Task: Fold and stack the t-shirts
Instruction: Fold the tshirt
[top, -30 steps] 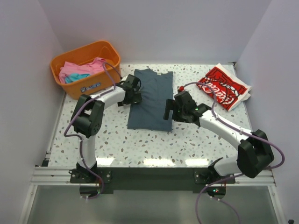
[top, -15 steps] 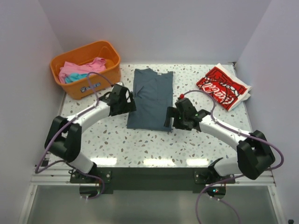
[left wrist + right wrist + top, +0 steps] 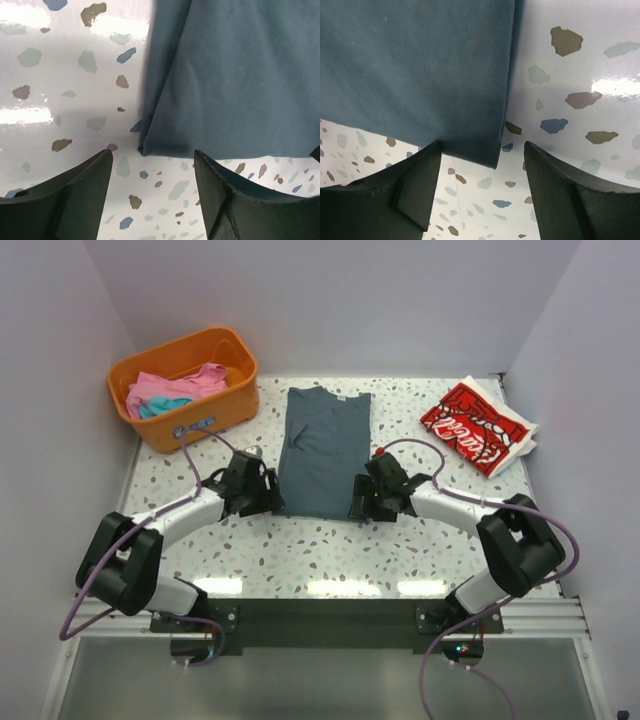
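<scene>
Progress-wise, slate-blue t-shirt (image 3: 322, 450) looks half-folded, hem corners between the fingers of wide-open left pincer (image 3: 152, 155) and right pincer (image 3: 482, 147); red t-shirt (image 3: 475, 427) looks folded beyond the right one, pink and turquoise t-shirts (image 3: 165, 392) wait in the orange basket (image 3: 150, 430).

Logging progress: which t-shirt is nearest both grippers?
The slate-blue t-shirt, flat mid-table, its near corners before the left gripper and right gripper. The red t-shirt lies far right; the others sit in the basket.
</scene>
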Motion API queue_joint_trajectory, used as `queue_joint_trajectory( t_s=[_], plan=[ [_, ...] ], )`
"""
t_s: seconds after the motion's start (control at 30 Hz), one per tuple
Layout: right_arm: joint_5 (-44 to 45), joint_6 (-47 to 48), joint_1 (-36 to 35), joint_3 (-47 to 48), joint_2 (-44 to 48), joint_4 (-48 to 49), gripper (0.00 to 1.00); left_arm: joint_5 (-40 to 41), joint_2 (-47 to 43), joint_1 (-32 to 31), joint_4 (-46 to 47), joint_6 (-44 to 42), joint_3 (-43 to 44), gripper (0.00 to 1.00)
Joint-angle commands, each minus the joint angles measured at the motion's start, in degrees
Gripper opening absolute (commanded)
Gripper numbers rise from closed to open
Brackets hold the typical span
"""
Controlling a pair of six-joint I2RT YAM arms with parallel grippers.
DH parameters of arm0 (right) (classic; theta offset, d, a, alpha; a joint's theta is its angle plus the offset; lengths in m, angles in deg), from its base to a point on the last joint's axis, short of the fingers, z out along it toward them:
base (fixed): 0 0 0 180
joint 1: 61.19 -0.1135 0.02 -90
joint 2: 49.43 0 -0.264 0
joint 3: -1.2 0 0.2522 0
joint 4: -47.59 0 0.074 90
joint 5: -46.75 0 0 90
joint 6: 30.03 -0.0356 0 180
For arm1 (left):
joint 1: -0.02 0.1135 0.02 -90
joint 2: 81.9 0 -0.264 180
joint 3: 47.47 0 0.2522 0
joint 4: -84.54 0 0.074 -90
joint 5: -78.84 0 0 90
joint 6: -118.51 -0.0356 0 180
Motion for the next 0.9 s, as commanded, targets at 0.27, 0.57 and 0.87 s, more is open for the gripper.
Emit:
queue_joint_trajectory(
  t_s=[0.27, 0.57, 0.87],
  plan=[
    [-0.56, -0.69, -0.28, 0.04, -4.23, 2.96, 0.47, -4.27, 6.38, -0.03, 9.03, 0.35, -1.75, 0.39],
    [-1.88, -1.31, -0.28, -2.24, -2.66, 4.02, 0.18, -5.77, 7.28, -1.26, 10.1, -0.18, -3.24, 0.0],
    [-3.81, 0.8, -4.75, -10.04, 11.74, -5.36, 0.0, -0.15, -13.25, -14.17, -1.75, 6.14, -10.36, 0.0]
  ],
)
